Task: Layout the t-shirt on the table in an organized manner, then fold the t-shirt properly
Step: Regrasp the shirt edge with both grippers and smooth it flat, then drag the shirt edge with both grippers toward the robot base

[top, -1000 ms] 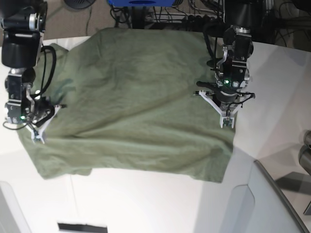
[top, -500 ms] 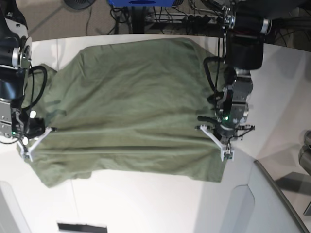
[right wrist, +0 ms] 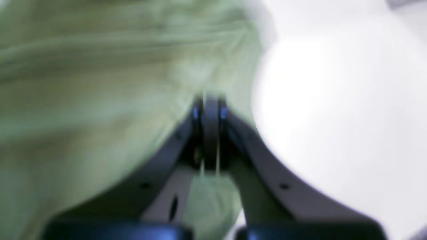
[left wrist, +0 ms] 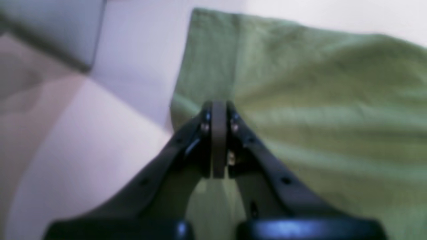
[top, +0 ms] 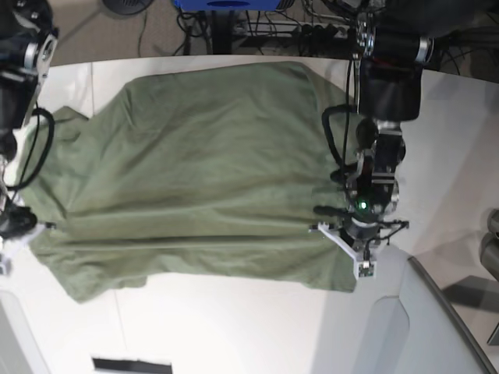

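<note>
Olive-green cotton t-shirt (top: 203, 179), one item, spread across the white table (top: 234, 327) and covering most of its middle. Far hem runs along the table's curved far edge; near edge sags into an uneven line with a corner drooping toward the lower left of the base view. Cloth shows long creases running side to side between the two arms.

Left gripper (top: 363, 266), black fingers on a dark arm, at the shirt's edge on the base view's right. Jaws pressed together; in the left wrist view the left gripper (left wrist: 218, 110) has its tips closed over the green cloth beside the shirt's side edge, with bare table to the left of it.

Right gripper (right wrist: 209, 105), at the shirt's opposite edge, mostly cut off at the base view's left border. Jaws pressed together; the right wrist view, heavily blurred, shows the tips closed above the green cloth at the shirt's edge, with white table to the right.

Grey angled panel (top: 437, 327), near right corner of the base view, just beside the left gripper and apart from the shirt's near corner.

Black strip (top: 132, 365), on the table's near edge, well apart from the shirt.

Cables and a blue object (top: 226, 5), beyond the table's far edge.
</note>
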Robot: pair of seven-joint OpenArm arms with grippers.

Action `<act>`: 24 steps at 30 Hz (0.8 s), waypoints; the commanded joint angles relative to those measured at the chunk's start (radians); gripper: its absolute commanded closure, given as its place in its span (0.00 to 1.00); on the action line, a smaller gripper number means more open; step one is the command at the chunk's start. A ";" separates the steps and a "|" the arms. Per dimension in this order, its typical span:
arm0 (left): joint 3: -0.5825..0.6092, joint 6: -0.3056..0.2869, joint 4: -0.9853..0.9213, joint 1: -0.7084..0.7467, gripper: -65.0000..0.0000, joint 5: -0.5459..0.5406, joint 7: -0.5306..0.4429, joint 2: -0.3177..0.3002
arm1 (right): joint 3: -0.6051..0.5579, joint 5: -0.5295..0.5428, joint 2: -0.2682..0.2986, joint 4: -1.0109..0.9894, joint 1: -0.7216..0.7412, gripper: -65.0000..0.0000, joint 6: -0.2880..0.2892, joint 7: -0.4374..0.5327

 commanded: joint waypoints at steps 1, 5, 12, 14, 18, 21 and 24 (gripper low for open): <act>0.001 0.001 0.060 0.013 1.00 0.010 0.010 0.000 | 0.019 0.012 -0.017 0.066 -0.023 1.00 0.014 -0.026; -0.003 0.003 0.126 0.109 1.00 0.011 0.051 -0.001 | 0.029 0.012 -0.054 0.208 -0.144 1.00 0.014 -0.079; 0.001 0.003 0.103 0.207 1.00 0.011 0.068 -0.001 | 0.032 0.011 -0.074 0.204 -0.234 1.00 0.014 -0.016; 0.000 0.003 0.070 0.194 1.00 0.011 0.064 -0.003 | 0.035 0.011 -0.074 0.204 -0.244 1.00 0.014 -0.020; 0.001 0.003 -0.026 0.105 1.00 0.013 -0.015 -0.005 | 0.038 0.011 -0.077 0.228 -0.296 1.00 0.014 -0.020; 0.003 0.003 -0.152 -0.004 1.00 0.013 -0.045 0.000 | 0.041 0.012 -0.121 0.247 -0.334 1.00 0.014 -0.020; 0.009 0.003 -0.296 -0.112 1.00 0.013 -0.110 0.005 | 0.041 0.012 -0.167 0.260 -0.356 0.99 0.014 -0.030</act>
